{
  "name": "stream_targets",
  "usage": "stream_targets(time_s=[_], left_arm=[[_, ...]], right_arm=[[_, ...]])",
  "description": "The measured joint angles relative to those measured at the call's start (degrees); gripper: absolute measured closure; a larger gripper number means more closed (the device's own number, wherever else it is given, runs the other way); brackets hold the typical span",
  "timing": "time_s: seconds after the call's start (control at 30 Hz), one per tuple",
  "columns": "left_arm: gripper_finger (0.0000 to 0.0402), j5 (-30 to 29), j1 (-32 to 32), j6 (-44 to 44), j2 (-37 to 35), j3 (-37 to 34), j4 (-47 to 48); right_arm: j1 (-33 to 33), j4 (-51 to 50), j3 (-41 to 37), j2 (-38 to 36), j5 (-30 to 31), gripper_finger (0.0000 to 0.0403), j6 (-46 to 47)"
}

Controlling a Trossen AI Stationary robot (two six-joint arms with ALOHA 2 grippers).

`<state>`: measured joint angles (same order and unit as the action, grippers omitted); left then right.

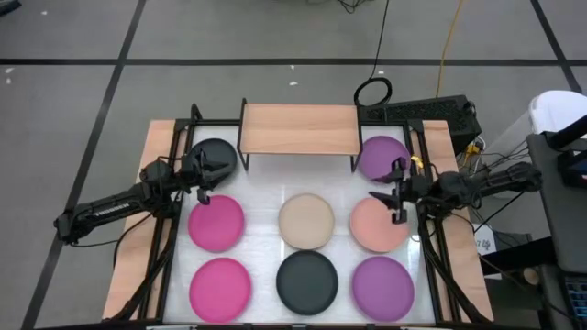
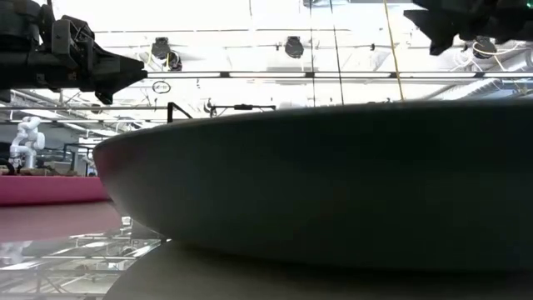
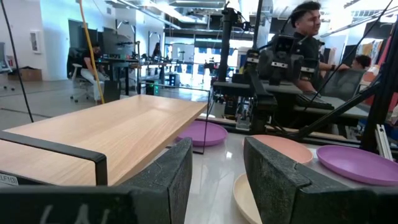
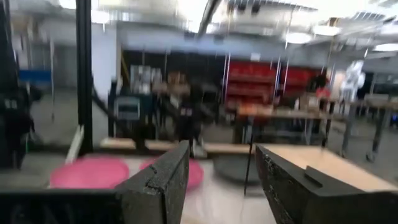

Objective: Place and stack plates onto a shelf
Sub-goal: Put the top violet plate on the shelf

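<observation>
Both hands hover empty over the tabletop while the shelf top is bare.

From above, we see the shelf (image 1: 299, 129) at the far edge of the white tabletop (image 1: 261, 197), and eight plates on the tabletop: a black plate (image 1: 220, 152) and a purple plate (image 1: 381, 154) beside the shelf legs, then magenta (image 1: 216, 224), beige (image 1: 306, 221) and salmon (image 1: 378, 226), then magenta (image 1: 220, 285), black (image 1: 307, 280) and purple (image 1: 382, 287) nearest. The left hand (image 1: 205, 170) is near the far black plate, the right hand (image 1: 393, 194) over the salmon one. The low view is filled by a dark plate rim (image 2: 333, 183). In the left wrist view, the left hand's fingers (image 3: 280, 180) stand apart with nothing between them, next to the shelf top. In the right wrist view, the right hand's fingers (image 4: 158, 183) are also apart and hold nothing.
</observation>
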<state>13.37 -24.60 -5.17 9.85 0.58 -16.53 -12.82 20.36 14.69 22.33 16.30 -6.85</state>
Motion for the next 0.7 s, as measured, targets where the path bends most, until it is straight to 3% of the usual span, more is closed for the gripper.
stream_targets(time_s=[0.13,0.27,0.5,0.7], left_arm=[[0.0252,0.0,0.0,0.0,0.0,0.0,0.0],[0.0252,0.0,0.0,0.0,0.0,0.0,0.0],[0.0252,0.0,0.0,0.0,0.0,0.0,0.0],[0.0252,0.0,0.0,0.0,0.0,0.0,0.0]], right_arm=[[0.0,-8.6,3.9,8.7,1.0,0.0238,0.1],[0.0,-18.5,6.7,14.8,7.3,0.0238,3.1],[0.6,-43.1,14.7,19.3,13.8,0.0238,16.3],[4.5,-57.6,18.3,22.8,13.9,0.0238,25.8]])
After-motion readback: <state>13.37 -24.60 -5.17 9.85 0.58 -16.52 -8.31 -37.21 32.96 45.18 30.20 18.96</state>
